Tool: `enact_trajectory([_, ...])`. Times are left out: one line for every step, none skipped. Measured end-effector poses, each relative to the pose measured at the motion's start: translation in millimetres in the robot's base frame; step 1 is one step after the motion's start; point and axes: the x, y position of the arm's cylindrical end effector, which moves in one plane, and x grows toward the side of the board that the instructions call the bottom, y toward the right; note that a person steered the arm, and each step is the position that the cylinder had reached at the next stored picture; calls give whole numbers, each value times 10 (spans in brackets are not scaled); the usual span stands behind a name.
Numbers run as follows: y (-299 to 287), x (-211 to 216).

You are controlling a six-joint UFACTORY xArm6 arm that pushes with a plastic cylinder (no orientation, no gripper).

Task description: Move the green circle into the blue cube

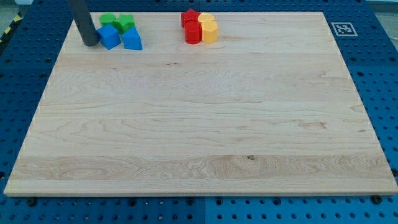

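The arm carries no gripper — only a dark rod, so there is no open or closed state to report. The rod's tip [89, 43] rests on the wooden board [199, 124] at the view's top left, touching or just beside the left face of the blue cube [109, 37].

The green circle [108, 20] lies directly behind the blue cube, toward the view's top, and appears to be in contact with it. A second green block [125, 23], whose shape cannot be made out clearly, sits just to the circle's right, and a second blue block [132, 40], wedge-like, sits just to the cube's right. All four form one tight cluster.

Judged from this layout, the task appears essentially complete — the green circle already meets the blue cube. At most, a small confirming nudge remains.

The red blocks [191, 28] and the yellow blocks [209, 28] stand well apart, toward the view's top centre, and play no part.
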Motion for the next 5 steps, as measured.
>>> enact_trajectory([-3, 0])
enact_trajectory([-22, -8])
enact_trajectory([-23, 11])
enact_trajectory([-79, 243])
enact_trajectory([-352, 144])
